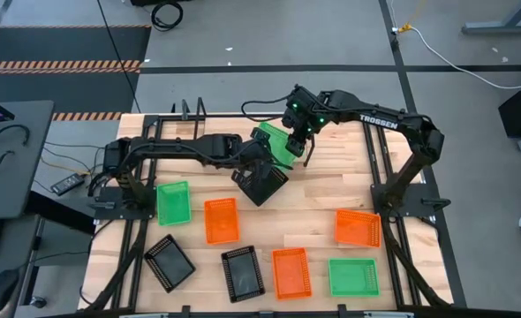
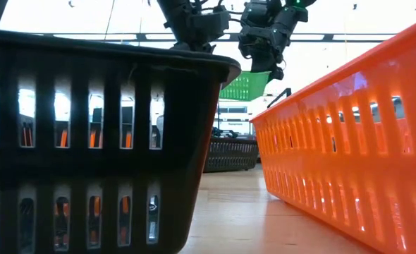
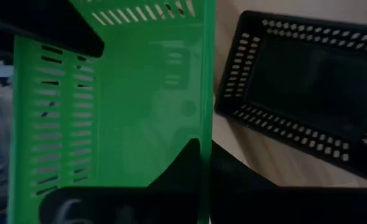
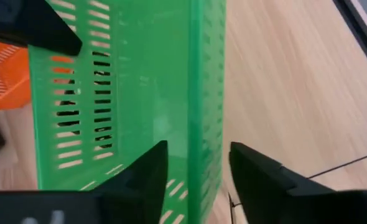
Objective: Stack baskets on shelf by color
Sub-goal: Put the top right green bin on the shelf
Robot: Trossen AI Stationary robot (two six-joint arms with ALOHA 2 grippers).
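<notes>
Both arms are seen from above at the far middle of the surface (image 1: 331, 199); the green basket (image 1: 281, 147) is held up there, beside a black basket (image 1: 262, 182). From the left wrist, the left pincer (image 3: 199, 163) is clamped on the green basket's wall; from the right wrist, the right pincer (image 4: 199, 163) is seen with jaws apart, the opposite wall between them.

Both arms meet at the far middle of the surface (image 1: 322, 199) over a tilted green basket (image 1: 278, 144), the left pincer (image 1: 262, 157) and right pincer (image 1: 298, 141) at its opposite edges. A black basket (image 1: 262, 183) lies just beneath. Seven more baskets lie scattered nearer.
</notes>
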